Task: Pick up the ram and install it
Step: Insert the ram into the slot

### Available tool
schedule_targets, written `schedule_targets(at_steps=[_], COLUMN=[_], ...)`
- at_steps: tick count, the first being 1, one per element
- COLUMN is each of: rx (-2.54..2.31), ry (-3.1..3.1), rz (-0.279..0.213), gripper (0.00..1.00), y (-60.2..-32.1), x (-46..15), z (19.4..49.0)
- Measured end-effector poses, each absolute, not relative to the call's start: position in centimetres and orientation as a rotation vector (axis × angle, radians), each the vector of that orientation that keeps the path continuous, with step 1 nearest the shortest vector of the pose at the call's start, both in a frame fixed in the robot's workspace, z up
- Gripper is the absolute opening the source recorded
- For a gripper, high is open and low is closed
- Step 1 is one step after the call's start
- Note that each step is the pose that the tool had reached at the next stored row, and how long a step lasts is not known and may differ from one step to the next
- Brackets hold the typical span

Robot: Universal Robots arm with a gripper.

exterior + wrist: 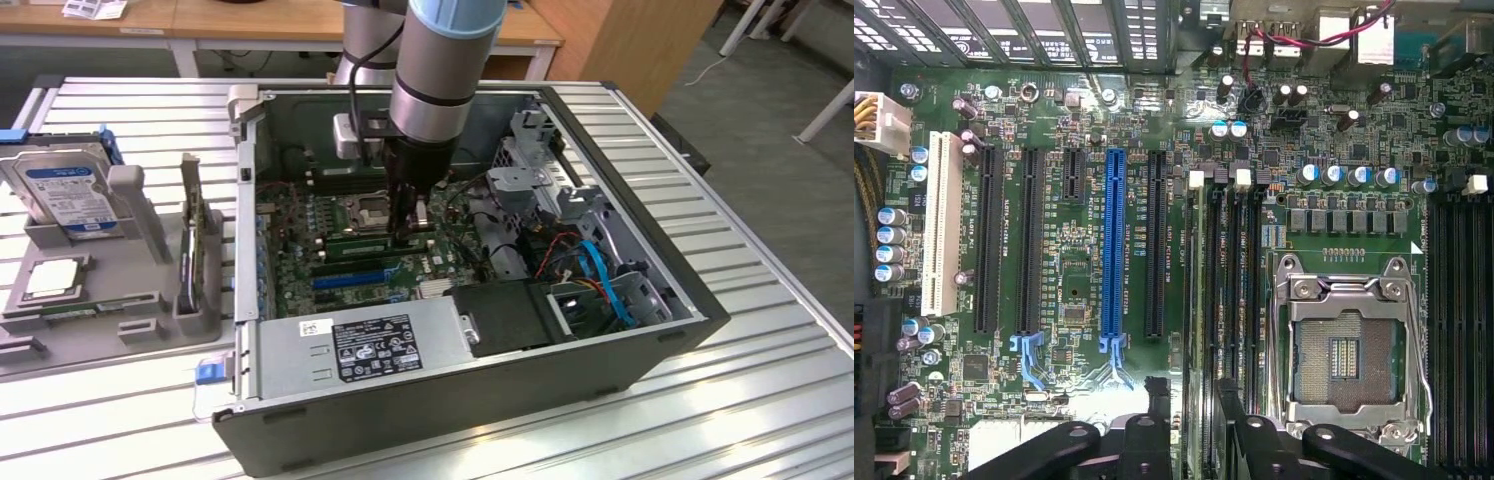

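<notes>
1. Got the ram (1198, 320) standing edge-up in a black memory slot on the motherboard (1074, 300), in the slot of that bank furthest from the open CPU socket (1344, 350). Probably pushed all the way down, but can't really tell from the end clips.
2. Claw (1192, 392) straddling one end of the stick, fingers (1154, 400) spread to either side with daylight between them and the board. So released, not gripping anything.
3. Working outward: more black memory slots between the ram and the socket. On the other side, a long black expansion slot, then the blue slot (1116, 250), then way over by the edge the white slot (942, 225).
4. From the exterior view: arm (434, 70) reaching straight down into the opened PC case (467, 415), with the labelled power supply (367, 345) along the near wall.
5. Case lying on its side on the slatted metal bench (761, 400). Over on the exterior view's left, a grey tray (54, 350) holding a blue-labelled hard drive (67, 190) and a square silver CPU chip (51, 280), well apart from the claw.
</notes>
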State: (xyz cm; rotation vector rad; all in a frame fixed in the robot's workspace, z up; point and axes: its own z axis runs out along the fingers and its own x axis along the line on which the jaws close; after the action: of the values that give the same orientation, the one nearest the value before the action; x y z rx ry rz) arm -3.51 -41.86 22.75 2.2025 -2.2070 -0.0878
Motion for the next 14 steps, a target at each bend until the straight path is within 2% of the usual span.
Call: schedule_targets(at_steps=[14], rx=[2.202], ry=[-2.207], rz=[-0.088], gripper=[0.31], y=[-41.9], x=[-3.5], z=[24.0])
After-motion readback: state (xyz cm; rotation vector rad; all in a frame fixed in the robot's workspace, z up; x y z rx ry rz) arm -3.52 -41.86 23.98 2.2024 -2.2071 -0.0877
